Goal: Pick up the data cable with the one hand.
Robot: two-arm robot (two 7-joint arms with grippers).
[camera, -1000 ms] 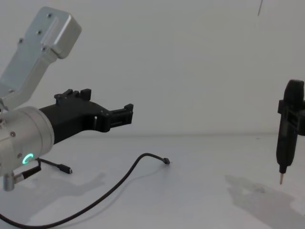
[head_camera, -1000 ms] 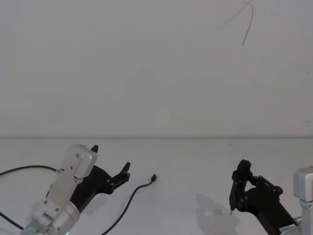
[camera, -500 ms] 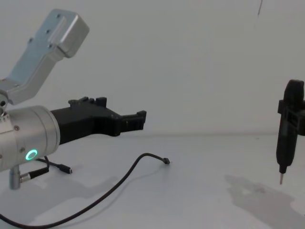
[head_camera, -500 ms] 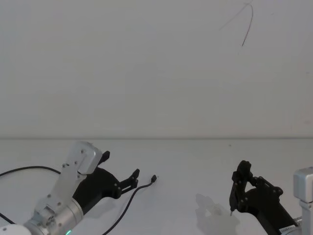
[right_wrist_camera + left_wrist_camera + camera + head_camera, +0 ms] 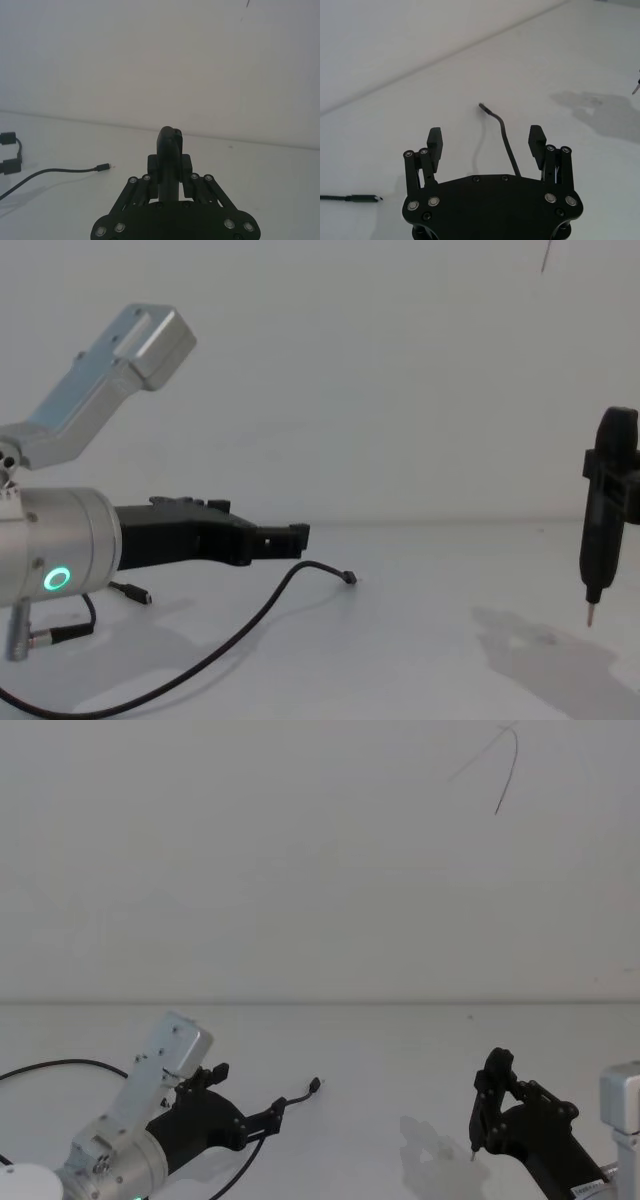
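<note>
While the black plastic two-finger left gripper (image 5: 486, 136) hangs low over the white table (image 5: 430, 570) with its fingers spread wide and empty, I see the long thin black data cable (image 5: 506, 140) lying on the table beneath, passing between them. Its long axis runs from near-left to far-right, small plug tip (image 5: 350, 578) pointing ahead. Well apart, the right gripper (image 5: 170, 167) sits clamped on a pen-shaped black tool (image 5: 594, 585).

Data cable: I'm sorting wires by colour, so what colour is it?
The data cable is black, plug included; the chest view shows it best.
</note>
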